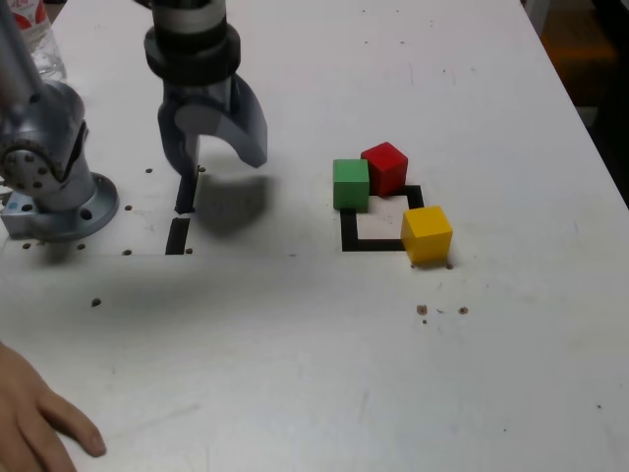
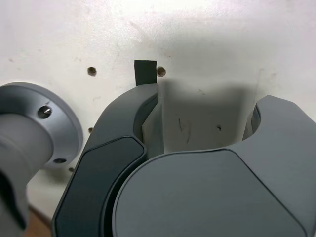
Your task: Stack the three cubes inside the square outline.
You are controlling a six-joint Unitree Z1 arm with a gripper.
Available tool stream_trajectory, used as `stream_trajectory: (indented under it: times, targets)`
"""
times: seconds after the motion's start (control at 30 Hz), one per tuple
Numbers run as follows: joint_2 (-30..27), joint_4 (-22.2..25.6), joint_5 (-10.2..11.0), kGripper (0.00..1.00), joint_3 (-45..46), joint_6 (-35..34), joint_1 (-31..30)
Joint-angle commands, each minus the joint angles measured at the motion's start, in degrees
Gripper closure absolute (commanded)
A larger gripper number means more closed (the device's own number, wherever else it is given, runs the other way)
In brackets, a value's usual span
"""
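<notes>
Three cubes sit around the square outline (image 1: 372, 243) of black tape, right of centre in the exterior view. The green cube (image 1: 351, 184) covers its far left corner. Touching the green one, the red cube (image 1: 384, 167) rests on the far edge. The yellow cube (image 1: 427, 233) stands apart on the near right corner. My gripper (image 1: 214, 162) hangs well to the exterior view's left of them, just above the table, open and empty. The wrist view shows the same gripper (image 2: 207, 98), its jaws apart over bare white table, with no cube in sight.
The arm's grey base (image 1: 59, 202) is bolted at the exterior view's left. Two short black tape strips (image 1: 184, 197) (image 1: 178, 236) lie under the gripper; one tape strip (image 2: 145, 72) shows in the wrist view. A person's hand (image 1: 39, 418) rests at the near left corner. A plastic bottle (image 1: 39, 39) stands far left.
</notes>
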Motion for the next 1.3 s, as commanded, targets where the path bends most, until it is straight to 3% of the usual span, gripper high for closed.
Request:
stream_trajectory:
  times: [0.0,0.2,0.43,0.77,1.07,1.27]
  targets:
    - [-0.5,2.2,0.1,0.3,-2.6,0.1,0.1]
    - [0.4,9.2,-0.4,0.3,-10.7,1.2,0.1]
    - [4.1,17.4,-1.8,0.3,-24.1,7.4,0.2]
    - [9.1,21.5,-2.1,0.3,-32.9,14.7,0.2]
    - [12.9,21.7,-2.5,0.3,-35.9,21.2,0.2]
    - [16.9,20.2,-0.3,0.29,-39.2,30.7,0.2]
